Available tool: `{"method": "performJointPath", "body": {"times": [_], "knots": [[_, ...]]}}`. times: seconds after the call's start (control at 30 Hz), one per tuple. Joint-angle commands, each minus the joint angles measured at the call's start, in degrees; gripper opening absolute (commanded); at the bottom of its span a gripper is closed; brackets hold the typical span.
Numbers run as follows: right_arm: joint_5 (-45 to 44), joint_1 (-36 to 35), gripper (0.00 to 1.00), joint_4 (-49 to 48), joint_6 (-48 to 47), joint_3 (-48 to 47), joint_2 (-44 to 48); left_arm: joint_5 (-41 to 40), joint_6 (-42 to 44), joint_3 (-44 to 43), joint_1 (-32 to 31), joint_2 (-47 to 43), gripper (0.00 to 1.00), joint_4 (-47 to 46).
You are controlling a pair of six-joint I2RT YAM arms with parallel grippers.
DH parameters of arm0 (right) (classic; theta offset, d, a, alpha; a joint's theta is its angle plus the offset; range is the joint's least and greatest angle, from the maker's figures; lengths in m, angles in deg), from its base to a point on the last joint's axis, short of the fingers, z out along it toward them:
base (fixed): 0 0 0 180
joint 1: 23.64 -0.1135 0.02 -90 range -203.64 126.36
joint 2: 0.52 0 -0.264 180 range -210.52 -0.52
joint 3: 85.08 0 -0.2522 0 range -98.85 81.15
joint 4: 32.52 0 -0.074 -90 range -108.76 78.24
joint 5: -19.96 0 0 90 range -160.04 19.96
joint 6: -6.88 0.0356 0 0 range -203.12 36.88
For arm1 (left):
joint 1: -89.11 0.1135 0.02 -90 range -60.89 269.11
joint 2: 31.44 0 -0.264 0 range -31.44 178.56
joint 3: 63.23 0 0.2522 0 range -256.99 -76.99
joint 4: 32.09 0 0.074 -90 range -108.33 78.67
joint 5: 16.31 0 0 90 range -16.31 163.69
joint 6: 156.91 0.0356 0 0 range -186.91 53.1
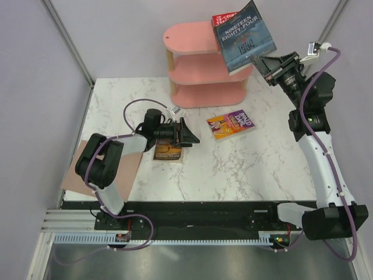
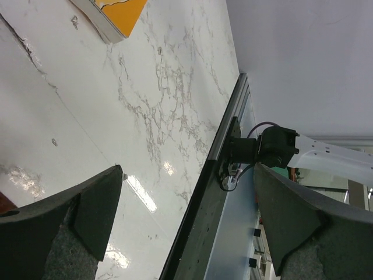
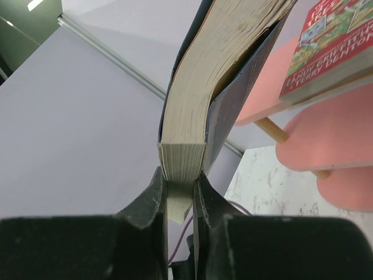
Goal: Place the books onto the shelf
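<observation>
Overhead, the right gripper (image 1: 260, 60) pinches the blue book (image 1: 243, 39), tilted over the oval top board of the pink shelf (image 1: 189, 36), beside the red book (image 1: 224, 18); left gripper (image 1: 189, 132) gapes empty above smooth marble table (image 1: 256, 169).

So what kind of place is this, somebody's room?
Probably a robot test booth, not a home: plain grey walls box in a marble-look table, and a left arm and right arm are bolted at its edge.

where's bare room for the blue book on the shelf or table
Free: the top board left of the red book; the marble between the Roald Dahl book and the arm bases. Crowded: around the left gripper and brown book.
</observation>
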Motion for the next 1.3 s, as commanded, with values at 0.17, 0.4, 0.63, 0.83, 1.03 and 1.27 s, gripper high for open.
{"method": "performJointPath", "body": {"times": [0.17,0.4,0.63,0.83,1.03,1.27], "knots": [[-6.1,-0.1,0.0,-9.1,-1.2,-21.1,-14.9,0.7,5.2,0.5,0.1,-2.3,1.0,2.4],[-4.5,0.0,0.0,-8.0,0.6,-29.8,-26.4,0.5,5.9,0.6,0.1,-3.5,1.0,3.6],[-3.1,-0.1,0.0,-8.4,3.4,-33.2,-32.9,0.3,7.1,0.5,0.1,-4.7,1.0,5.4],[-2.5,0.0,0.0,-7.9,4.3,-35.1,-36.0,0.1,7.8,0.4,0.2,-5.2,1.0,6.6],[-3.8,0.0,0.02,-9.2,5.0,-33.3,-35.7,0.1,8.0,0.5,0.2,-5.4,1.0,6.8],[-3.9,0.0,0.08,-10.3,5.7,-29.9,-34.8,0.0,8.4,0.6,0.2,-5.6,1.0,7.2]]}}
